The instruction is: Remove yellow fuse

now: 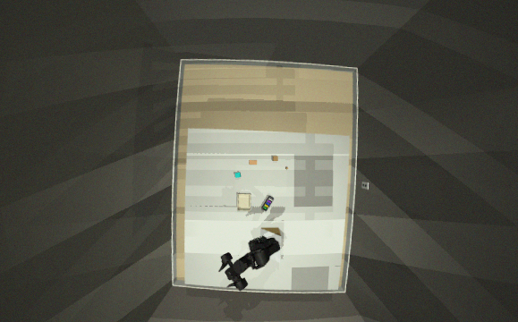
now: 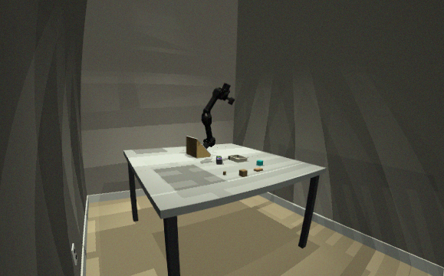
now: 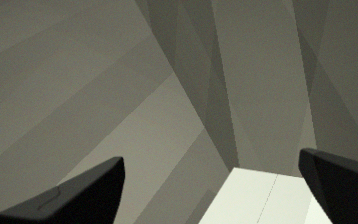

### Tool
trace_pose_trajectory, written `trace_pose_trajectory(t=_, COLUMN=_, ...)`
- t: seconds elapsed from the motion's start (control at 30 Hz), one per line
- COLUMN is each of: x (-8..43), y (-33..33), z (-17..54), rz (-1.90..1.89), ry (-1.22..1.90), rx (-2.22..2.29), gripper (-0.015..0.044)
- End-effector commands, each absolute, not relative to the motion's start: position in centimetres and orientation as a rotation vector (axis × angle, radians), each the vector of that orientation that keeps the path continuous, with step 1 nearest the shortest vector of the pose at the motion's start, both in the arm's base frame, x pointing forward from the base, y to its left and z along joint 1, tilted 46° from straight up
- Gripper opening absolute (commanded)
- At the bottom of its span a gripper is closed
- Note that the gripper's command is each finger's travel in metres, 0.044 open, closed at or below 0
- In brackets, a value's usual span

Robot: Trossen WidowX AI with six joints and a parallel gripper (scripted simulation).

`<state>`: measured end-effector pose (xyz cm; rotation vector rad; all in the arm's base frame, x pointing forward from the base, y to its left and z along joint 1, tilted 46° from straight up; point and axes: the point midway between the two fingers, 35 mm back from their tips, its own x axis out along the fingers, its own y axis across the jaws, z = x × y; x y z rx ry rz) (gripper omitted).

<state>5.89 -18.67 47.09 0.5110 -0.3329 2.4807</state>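
Note:
The dark fuse block [image 1: 270, 198] [image 2: 219, 162] stands on the table with small coloured fuses on top. The yellow fuse [image 1: 266, 206] shows as a tiny patch in the block, between purple and green ones; in the exterior view it is too small to tell apart. The shallow beige tray [image 1: 243, 201] [image 2: 238, 158] lies beside the block and looks empty. My gripper [image 1: 225, 278] [image 3: 211, 162] is open with nothing between its fingers. It is raised high at the arm's base end of the table, well away from block and tray, and the wrist view shows neither.
A wooden wedge-shaped piece [image 1: 271, 231] [image 2: 192, 147] stands between the arm's base and the fuse block. Beyond the tray and block lie a cyan cube [image 1: 237, 174] [image 2: 259, 162], an orange flat block [image 1: 252, 162] [image 2: 258, 169], a brown cube [image 1: 275, 158] [image 2: 243, 172] and a tiny brown piece [image 1: 286, 168] [image 2: 225, 173].

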Motion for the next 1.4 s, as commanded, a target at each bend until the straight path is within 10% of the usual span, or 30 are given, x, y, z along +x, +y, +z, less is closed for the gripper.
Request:
trace_pose_trajectory(t=0.0, x=5.8, y=-18.6, z=47.1, rz=2.478, ry=-0.332, rx=0.506, gripper=0.0374)
trace_pose_trajectory(t=0.4, x=-2.3, y=-9.2, z=50.3, rz=2.217, ry=-0.265, rx=0.167, gripper=0.0073)
trace_pose_trajectory(t=0.87, x=-4.2, y=9.7, z=48.4, rz=1.815, ry=-0.130, rx=-0.400, gripper=0.0073)
trace_pose_trajectory(t=1.37, x=12.5, y=23.0, z=36.1, rz=1.506, ry=0.296, rx=-0.821, gripper=0.0073)
